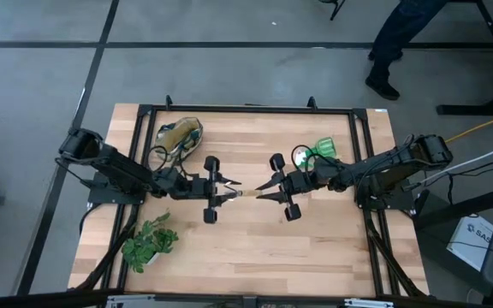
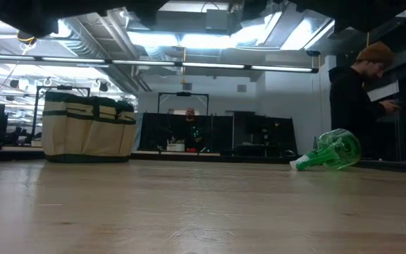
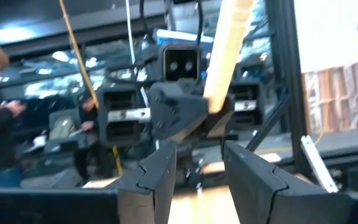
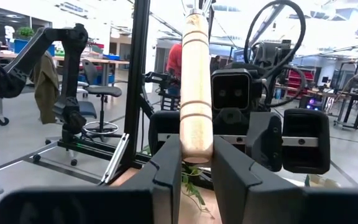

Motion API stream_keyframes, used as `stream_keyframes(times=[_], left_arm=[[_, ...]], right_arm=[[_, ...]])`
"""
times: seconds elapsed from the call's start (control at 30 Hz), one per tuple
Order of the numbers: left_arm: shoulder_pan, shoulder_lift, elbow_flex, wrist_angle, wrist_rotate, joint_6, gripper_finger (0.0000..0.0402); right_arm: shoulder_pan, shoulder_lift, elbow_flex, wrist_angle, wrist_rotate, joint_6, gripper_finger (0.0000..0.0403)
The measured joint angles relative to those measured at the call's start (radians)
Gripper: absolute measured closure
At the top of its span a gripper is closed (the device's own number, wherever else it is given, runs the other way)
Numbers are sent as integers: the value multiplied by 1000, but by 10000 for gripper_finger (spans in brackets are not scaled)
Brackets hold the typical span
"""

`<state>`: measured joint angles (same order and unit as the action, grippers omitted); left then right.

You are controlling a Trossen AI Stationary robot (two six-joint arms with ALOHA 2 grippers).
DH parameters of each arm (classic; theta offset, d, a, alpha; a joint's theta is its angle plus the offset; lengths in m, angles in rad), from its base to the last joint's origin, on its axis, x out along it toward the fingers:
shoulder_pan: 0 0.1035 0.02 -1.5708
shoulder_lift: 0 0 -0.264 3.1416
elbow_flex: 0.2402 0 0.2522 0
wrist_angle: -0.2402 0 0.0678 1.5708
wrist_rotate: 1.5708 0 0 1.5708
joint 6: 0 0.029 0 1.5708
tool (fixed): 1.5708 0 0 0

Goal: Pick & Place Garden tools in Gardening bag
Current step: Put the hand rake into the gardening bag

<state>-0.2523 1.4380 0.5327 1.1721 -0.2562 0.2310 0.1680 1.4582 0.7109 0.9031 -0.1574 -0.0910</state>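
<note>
A wooden-handled garden tool point(image 1: 245, 193) hangs over the table's middle, its handle point(image 4: 196, 81) held in my right gripper point(image 1: 262, 193). Its metal end is hidden, so I cannot tell which tool it is. My left gripper point(image 1: 228, 192) faces it from the left, open; in the left wrist view its fingers point(image 3: 160, 174) stand below the handle point(image 3: 225, 56) with nothing between them. The gardening bag point(image 1: 181, 135) stands upright on its base at the far left point(image 2: 87, 127). A green spray bottle point(image 1: 315, 154) lies on its side at the far right point(image 2: 330, 152). My right gripper pinches the handle's rounded butt end point(image 4: 196, 146) between its two fingers. The fingers come about level from the table's right and lie along the handle. The handle runs on toward my left gripper, lifted clear of the table.
A leafy green plant point(image 1: 151, 244) sits near the front left corner. A black frame point(image 1: 246, 109) runs round the tabletop. A person point(image 2: 365, 99) stands beyond the table's far right corner. Bare wood lies in front of both grippers toward the near edge.
</note>
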Motion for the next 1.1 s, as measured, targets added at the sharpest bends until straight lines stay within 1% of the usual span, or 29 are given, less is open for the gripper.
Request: stream_keyframes(times=[0.07,0.27,0.4,0.53,0.67,0.9,1.1], left_arm=[[8,33,1,64,22,0,272],[13,126,2,289,27,48,272],[13,177,13,388,77,63,272],[13,210,57,389,126,82,272],[13,234,99,389,151,108,272],[13,236,127,371,151,108,272],[13,236,135,348,152,105,272]], right_arm=[[0,0,0,0,0,-2,336],[0,0,0,-1,0,-3,336],[0,0,0,-1,0,-3,336],[0,9,0,-5,0,-3,336],[0,32,0,7,6,-3,336],[0,65,0,23,34,-3,336],[-5,68,0,21,34,1,336]])
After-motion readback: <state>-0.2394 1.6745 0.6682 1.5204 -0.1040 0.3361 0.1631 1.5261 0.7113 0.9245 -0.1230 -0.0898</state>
